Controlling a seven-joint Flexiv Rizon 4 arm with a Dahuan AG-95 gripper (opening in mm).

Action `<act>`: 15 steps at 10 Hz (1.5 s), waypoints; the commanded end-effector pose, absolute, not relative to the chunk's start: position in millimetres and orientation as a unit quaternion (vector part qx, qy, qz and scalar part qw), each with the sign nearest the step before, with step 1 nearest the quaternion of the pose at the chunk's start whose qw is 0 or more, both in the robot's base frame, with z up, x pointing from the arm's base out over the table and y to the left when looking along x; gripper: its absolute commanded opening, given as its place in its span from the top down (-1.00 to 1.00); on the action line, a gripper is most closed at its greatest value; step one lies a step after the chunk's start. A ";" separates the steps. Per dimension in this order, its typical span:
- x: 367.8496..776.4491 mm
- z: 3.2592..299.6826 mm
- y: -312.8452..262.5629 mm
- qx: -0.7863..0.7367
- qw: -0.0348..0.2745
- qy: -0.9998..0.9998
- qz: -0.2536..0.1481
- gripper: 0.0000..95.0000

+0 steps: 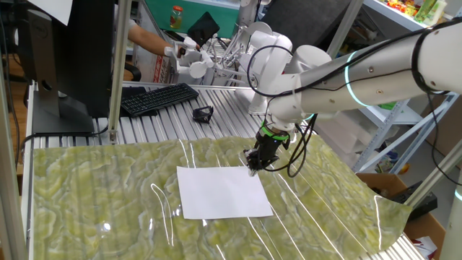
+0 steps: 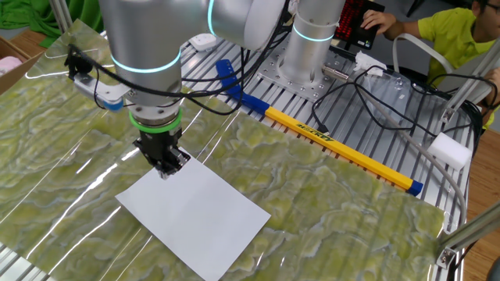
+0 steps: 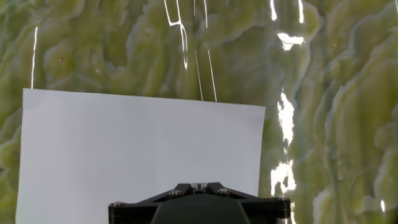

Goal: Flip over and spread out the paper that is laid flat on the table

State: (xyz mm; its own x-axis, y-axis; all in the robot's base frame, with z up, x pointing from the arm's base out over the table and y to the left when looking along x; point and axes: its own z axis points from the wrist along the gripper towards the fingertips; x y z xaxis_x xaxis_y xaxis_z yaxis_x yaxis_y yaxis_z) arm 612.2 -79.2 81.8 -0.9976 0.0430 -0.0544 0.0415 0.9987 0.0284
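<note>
The black two-finger pincer [image 2: 166,166], seemingly pressed together, hangs over a corner of the thin white rectangular paper [image 2: 195,213]; best peel that corner gently off the glossy green-yellow marbled surface [image 2: 328,195].

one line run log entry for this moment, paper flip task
stage: approach | hand: at paper's corner, open or shut unclear | paper: flat on table, not flipped | nearby: keyboard on ribbed section
</note>
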 end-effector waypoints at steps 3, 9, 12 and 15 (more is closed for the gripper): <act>626.2 77.0 -81.5 0.019 0.031 0.999 0.008 0.60; 626.2 77.0 -81.5 0.019 0.031 0.999 0.008 0.60; 626.2 77.0 -81.5 0.019 0.031 0.999 0.008 0.60; 626.2 77.0 -81.5 0.019 0.031 0.999 0.008 0.60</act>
State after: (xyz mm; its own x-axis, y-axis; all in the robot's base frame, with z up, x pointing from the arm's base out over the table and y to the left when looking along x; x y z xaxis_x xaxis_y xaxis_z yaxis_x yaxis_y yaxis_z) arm 626.0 -81.3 77.2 -0.9973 0.0391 -0.0617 0.0380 0.9991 0.0181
